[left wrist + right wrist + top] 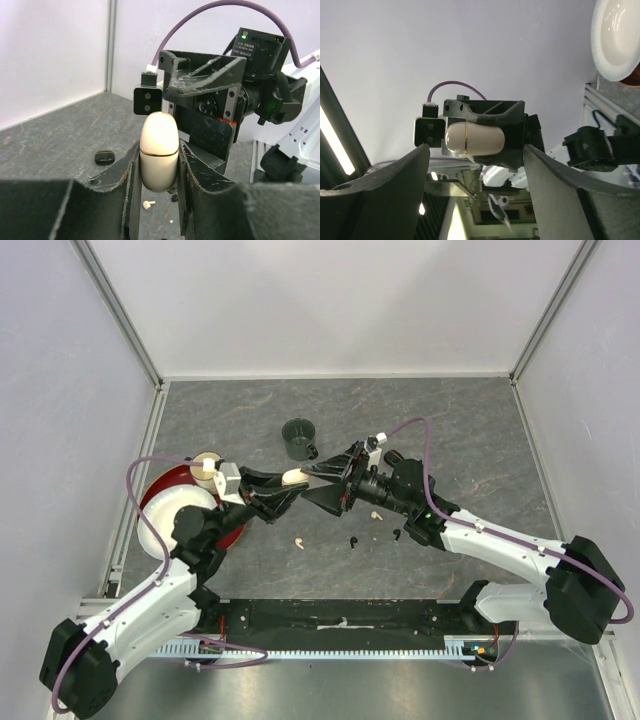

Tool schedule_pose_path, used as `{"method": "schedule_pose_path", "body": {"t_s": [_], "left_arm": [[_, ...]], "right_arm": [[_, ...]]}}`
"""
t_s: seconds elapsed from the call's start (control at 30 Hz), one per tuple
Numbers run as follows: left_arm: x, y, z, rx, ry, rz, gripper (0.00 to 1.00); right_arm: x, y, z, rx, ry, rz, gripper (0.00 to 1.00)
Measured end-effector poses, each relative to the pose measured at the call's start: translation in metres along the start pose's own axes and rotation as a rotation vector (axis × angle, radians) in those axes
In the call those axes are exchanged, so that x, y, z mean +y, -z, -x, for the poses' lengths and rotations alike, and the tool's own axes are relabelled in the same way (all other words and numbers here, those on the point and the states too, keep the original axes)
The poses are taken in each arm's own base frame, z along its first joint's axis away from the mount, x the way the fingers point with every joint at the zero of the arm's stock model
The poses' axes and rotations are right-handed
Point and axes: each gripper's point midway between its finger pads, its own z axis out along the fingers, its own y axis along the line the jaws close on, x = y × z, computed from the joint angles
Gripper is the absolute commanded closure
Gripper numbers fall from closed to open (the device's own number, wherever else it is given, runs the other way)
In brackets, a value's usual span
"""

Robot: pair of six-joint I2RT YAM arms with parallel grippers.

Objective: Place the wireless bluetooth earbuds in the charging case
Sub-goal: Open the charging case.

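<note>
1. Two grippers met nose to nose above the middle of the grey table [480, 430], on the arms' side of the dark green mug [298, 438].
2. The only lettering in sight was a white-printed label [246, 47] on the right arm's wrist housing, below a lit green lamp [243, 36]. It was too small to read.
3. The charging case [159, 150], a smooth cream-white capsule with a thin gold-toned seam around its girth, was closed. The left gripper [288, 486] held it pinched between its two fingers, clear of the table.
4. The case's long axis ran along the left fingers, with its rounded free end pointing at the right gripper [320, 482]. From above, that line lay roughly left to right across the table. In the right wrist view the capsule appeared sideways.
5. The right gripper's jaws stood wide apart and gripped nothing, with a gap showing between each finger and the case.
6. All four earbuds lay loose on the table, nearer the arm bases than the case:
   - the left cream-white earbud [299, 542] lay below the left gripper;
   - the right cream-white earbud [377, 515] lay beside the right wrist;
   - the first black earbud [354, 540] and the second black earbud [398, 533] lay between and around those two.
7. At the table's left edge, a white plate [172, 522] rested on a red plate [163, 485].
</note>
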Motion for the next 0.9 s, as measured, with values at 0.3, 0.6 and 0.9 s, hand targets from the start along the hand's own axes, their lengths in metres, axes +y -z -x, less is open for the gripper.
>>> {"method": "schedule_pose_path", "body": {"t_s": [0.3, 0.6, 0.9], "left_arm": [[0.004, 0.025, 0.022, -0.148, -0.045, 0.093, 0.98], [-0.007, 0.037, 0.028, -0.202, -0.073, 0.058, 0.98], [-0.022, 0.031, 0.019, -0.182, -0.069, -0.051, 0.98]], "right_arm": [[0.012, -0.006, -0.001, -0.001, 0.287, -0.04, 0.02], [0.039, 0.018, 0.004, -0.062, 0.735, -0.087, 0.02], [-0.014, 0.038, 0.002, 0.048, 1.032, -0.329, 0.04]]}}
